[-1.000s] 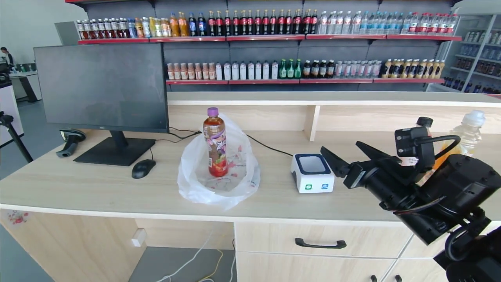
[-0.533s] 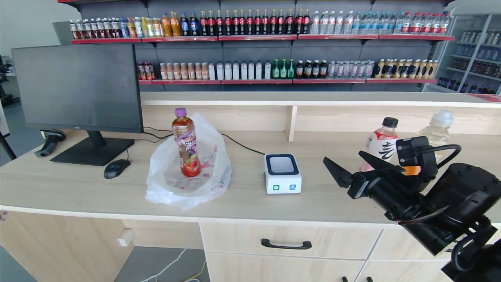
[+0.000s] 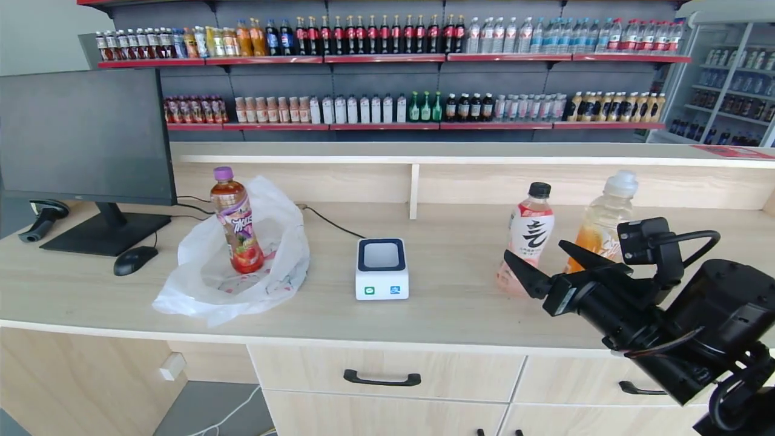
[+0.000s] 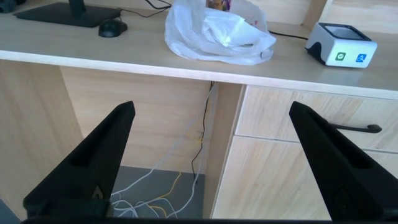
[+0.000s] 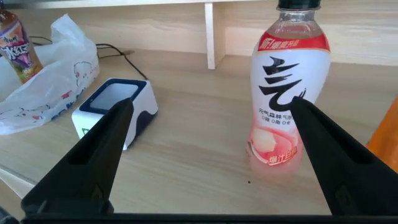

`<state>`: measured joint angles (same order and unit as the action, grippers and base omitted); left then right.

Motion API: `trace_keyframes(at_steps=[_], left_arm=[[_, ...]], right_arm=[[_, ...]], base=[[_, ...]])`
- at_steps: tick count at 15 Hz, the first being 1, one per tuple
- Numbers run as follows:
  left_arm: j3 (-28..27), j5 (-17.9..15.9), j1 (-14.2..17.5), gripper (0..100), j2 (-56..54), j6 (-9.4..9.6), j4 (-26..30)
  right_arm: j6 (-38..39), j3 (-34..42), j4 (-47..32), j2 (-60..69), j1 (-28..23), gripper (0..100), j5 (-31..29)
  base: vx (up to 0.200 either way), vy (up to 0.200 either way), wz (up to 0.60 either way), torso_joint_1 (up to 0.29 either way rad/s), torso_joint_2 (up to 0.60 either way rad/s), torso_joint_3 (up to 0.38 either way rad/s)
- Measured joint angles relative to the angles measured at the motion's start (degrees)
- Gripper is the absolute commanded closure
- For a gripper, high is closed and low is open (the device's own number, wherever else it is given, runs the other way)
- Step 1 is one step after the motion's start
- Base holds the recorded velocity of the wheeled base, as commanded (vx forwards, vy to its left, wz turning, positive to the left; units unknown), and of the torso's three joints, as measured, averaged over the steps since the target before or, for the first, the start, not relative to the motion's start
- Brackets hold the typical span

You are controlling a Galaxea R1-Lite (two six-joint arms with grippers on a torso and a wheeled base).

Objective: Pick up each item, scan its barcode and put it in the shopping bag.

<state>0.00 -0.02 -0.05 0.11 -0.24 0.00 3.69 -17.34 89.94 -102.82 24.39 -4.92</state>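
Head view: the right gripper is seen with its two black fingers spread wide and nothing between them, its tips aimed toward eleven o'clock at a pink drink bottle with a black cap – the bottle is not clasped. An orange drink bottle with a white cap stands upright just beside the pink one, at its three o'clock. A white barcode scanner box sits on the wooden counter, well apart from the pink bottle at its nine o'clock. Farther toward nine o'clock a white shopping bag lies open, and a red tea bottle with a purple cap stands upright inside it. A black mouse is placed at the bag's nine o'clock, with a monitor and a handheld scanner beyond it at ten o'clock. Shelves of bottled drinks line the wall at twelve o'clock.

In the left wrist view, the left gripper is likewise held wide apart and empty – it is placed below the counter edge, facing the cabinet front.
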Motion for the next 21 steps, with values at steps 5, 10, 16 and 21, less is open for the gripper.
trace_keyframes(at_steps=[5,10,16,21], left_arm=[[0.0,-0.05,-0.05,0,0.0,0.06,0.0],[0.0,0.0,0.0,0,0.0,0.0,0.0],[0.0,0.02,0.0,0,0.0,-0.11,0.0],[0.0,0.0,0.05,0,0.0,-0.27,-0.07]], right_arm=[[0.0,2.65,-0.04,0.06,0.4,0,0.02],[-0.11,4.14,-0.06,-0.6,1.27,0,-0.09],[-0.09,5.16,-0.04,-1.82,1.87,0,0.0],[-0.02,0.5,-0.02,-5.84,-0.04,0,-0.07]], base=[[0.0,0.0,0.0,0.0,0.0,0.0],[0.08,0.0,0.0,0.001,0.0,0.001],[0.0,0.0,0.0,0.0,0.0,0.0],[0.0,0.0,0.0,0.0,0.0,0.0]])
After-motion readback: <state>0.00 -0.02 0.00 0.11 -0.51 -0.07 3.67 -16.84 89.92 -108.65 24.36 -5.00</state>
